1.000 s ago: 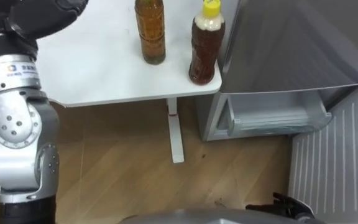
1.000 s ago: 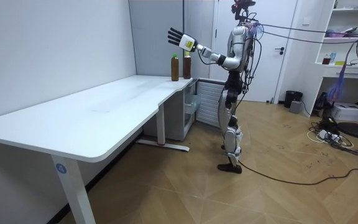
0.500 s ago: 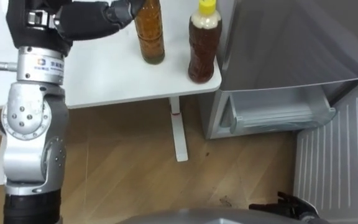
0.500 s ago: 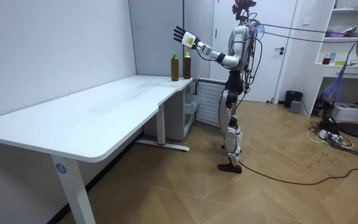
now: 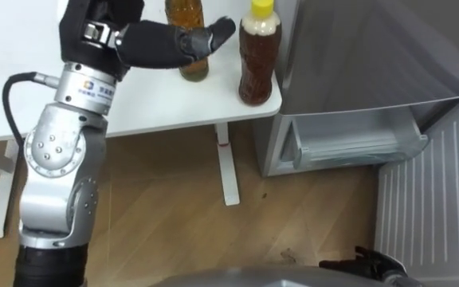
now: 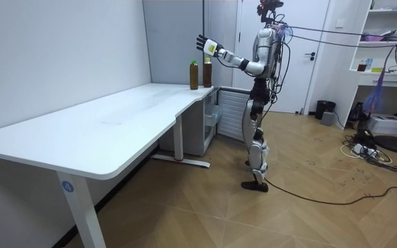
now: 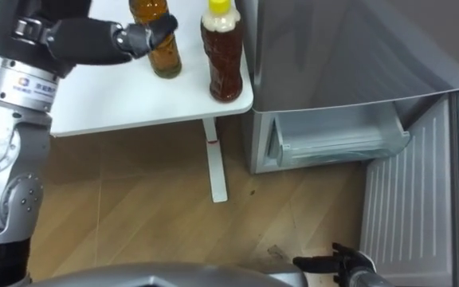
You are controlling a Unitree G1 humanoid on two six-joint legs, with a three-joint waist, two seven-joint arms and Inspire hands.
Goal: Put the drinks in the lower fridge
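Left hand (image 5: 146, 41) swung in over desk (image 5: 158, 104) corner; fingers (image 5: 213, 32) straight, empty, beside yellow-capped bottle (image 5: 259, 60). Grasp likely next. Right hand (image 5: 362, 261) idle, relaxed.

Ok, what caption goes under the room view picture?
Robot holds its left hand by two drink bottles on the white table.

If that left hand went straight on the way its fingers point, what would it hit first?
Hard to say; the yellow-capped bottle is close by the left hand, but depth is unclear, and it might pass above.
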